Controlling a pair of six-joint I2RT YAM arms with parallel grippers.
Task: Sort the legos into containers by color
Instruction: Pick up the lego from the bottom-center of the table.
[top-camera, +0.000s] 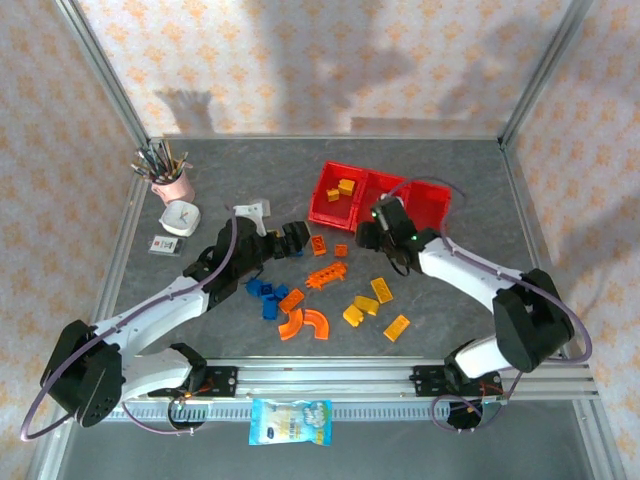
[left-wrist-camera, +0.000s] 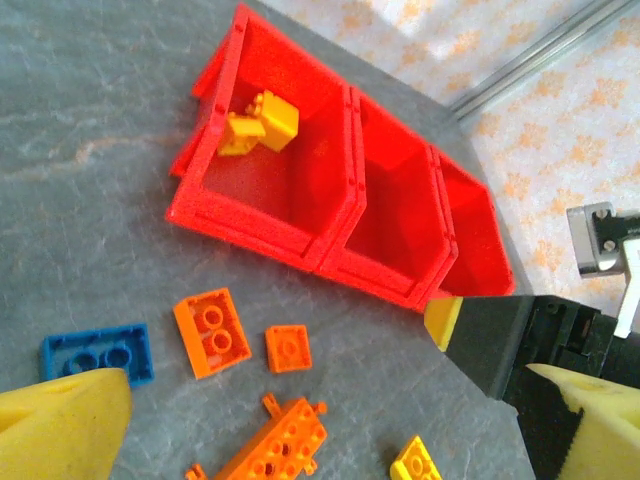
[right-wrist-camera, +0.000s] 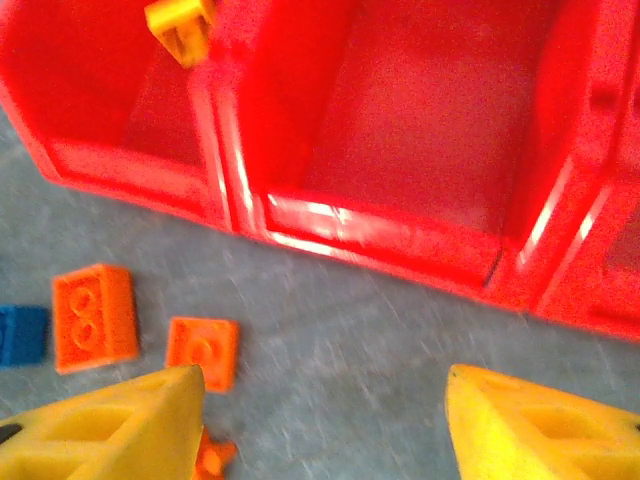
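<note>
Orange bricks (right-wrist-camera: 95, 318) next, likely; with left gripper (left-wrist-camera: 330, 380) and right gripper (right-wrist-camera: 322, 378) both spread, empty and close together, could collide or clip tray (right-wrist-camera: 330, 225) rim.

The top external camera looks down from above and behind the arms on the whole tabletop (top-camera: 280, 170), while both wrist cameras sit low and close, looking past their own yellow fingers (left-wrist-camera: 60, 425) at the red tray (left-wrist-camera: 260, 215) and the orange bricks (left-wrist-camera: 211, 333) lying before it.
</note>
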